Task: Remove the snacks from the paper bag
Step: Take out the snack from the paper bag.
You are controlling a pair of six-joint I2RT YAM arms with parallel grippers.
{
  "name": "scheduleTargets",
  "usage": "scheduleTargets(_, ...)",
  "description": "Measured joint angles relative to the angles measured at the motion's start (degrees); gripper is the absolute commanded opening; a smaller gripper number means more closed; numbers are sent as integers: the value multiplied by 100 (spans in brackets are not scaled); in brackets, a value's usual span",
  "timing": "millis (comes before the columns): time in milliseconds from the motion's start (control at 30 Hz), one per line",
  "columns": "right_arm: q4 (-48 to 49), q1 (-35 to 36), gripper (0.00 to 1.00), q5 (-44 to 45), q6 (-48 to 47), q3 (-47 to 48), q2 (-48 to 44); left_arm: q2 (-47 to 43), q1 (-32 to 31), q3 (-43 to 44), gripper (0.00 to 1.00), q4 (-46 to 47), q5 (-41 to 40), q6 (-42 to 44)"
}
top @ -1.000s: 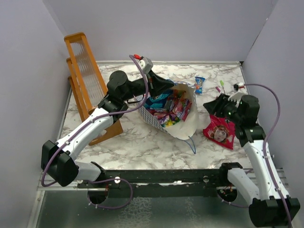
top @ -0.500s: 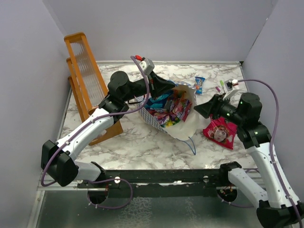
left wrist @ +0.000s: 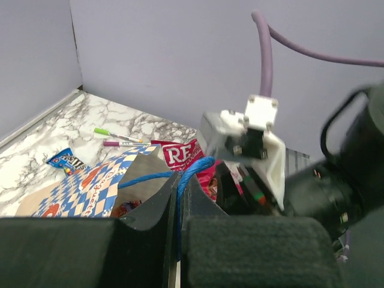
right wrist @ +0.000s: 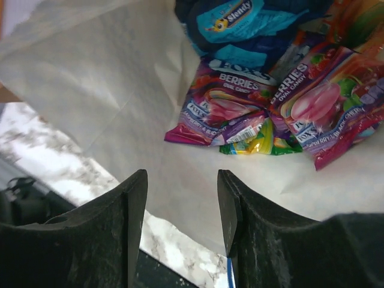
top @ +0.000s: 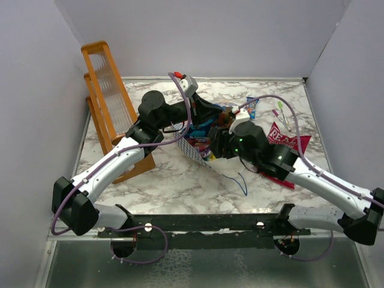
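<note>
The blue-and-white checkered paper bag (top: 191,150) lies on its side mid-table, mouth toward the right. My left gripper (top: 210,111) (left wrist: 180,180) is shut on its blue cord handle (left wrist: 193,168), holding the top edge up. My right gripper (top: 219,144) (right wrist: 182,204) stands open at the bag's mouth, over the cream lining (right wrist: 90,78), with nothing between its fingers. Deeper inside lie snacks: a purple berries packet (right wrist: 222,108), a pink-red one (right wrist: 324,108), a blue one (right wrist: 234,18) and a green-yellow one (right wrist: 258,141). The pink-red REAL pouch (top: 287,139) (left wrist: 180,153) lies outside on the table.
An orange wooden rack (top: 108,90) stands at the back left beside the left arm. A small blue packet (top: 252,105) (left wrist: 66,162) and two pens (top: 281,113) (left wrist: 111,133) lie behind the bag. The second cord handle (top: 240,180) trails on the marble.
My right arm has swung left from beside the REAL pouch to the bag's mouth, its jaws a little wider. The pouch stays on the table. The left gripper has held still.
</note>
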Motion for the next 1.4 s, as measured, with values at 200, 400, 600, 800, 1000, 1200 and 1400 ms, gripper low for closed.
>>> scheduleTargets(200,-66,835,63,2149,667,11,734,0,0,0,0,-59,-2,26)
scheduleTargets(400,348,822,73,3344,1038,-695,1082,-2,0,0,0,-85,-7,81)
scheduleTargets(600,723,492,82,3609,1364,-597,1860,-2,0,0,0,-87,-4,79)
scheduleTargets(800,789,94,92,3672,1947,-450,2339,-2,0,0,0,-85,-4,76)
scheduleTargets(1000,813,-7,100,3766,2229,-264,2706,-2,0,0,0,-83,-4,74)
scheduleTargets(1200,828,-190,98,3856,2393,-173,3045,-2,0,0,0,-76,-2,74)
scheduleTargets(1400,946,-304,84,3860,2428,-125,3296,-2,0,0,0,-79,-2,74)
